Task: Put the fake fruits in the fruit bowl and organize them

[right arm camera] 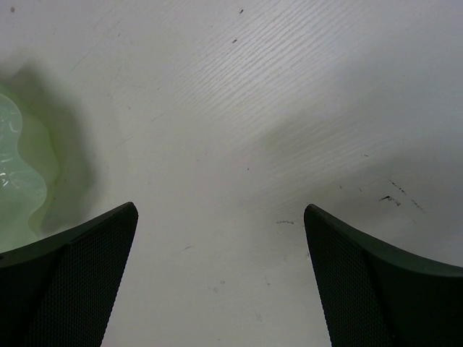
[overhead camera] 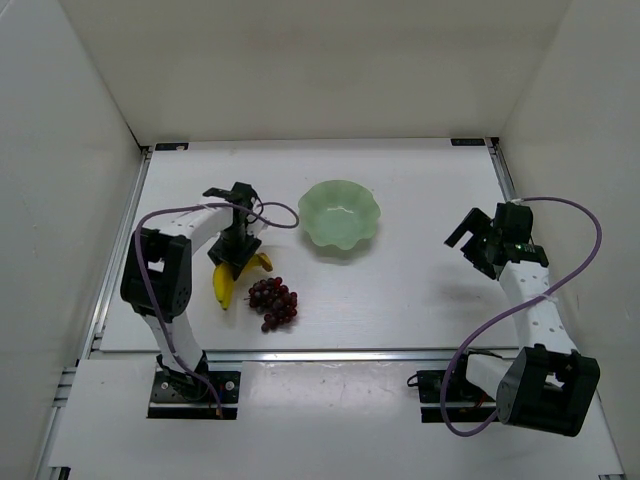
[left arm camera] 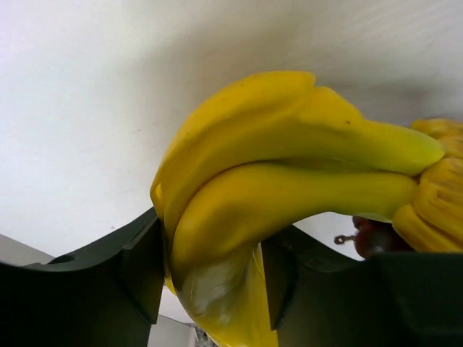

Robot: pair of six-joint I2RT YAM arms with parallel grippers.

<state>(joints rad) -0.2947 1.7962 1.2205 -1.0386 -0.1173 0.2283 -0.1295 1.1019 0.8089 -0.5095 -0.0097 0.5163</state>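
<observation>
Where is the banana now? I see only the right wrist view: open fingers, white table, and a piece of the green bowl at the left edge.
Observer: The left gripper is shut on the banana, at the left side of the table.
Operator: And the grapes?
Observer: The grapes lie on the table just to the right of the banana, with nothing holding them.
Operator: Is any fruit already in the bowl?
Observer: No, the fruit bowl is empty in the top view.

Fixed camera looks down on the table [overhead camera: 420,300] from its near edge; left wrist camera tight on the banana [left arm camera: 289,166]; right wrist camera low beside the bowl [right arm camera: 18,166]; both show overhead.
</observation>
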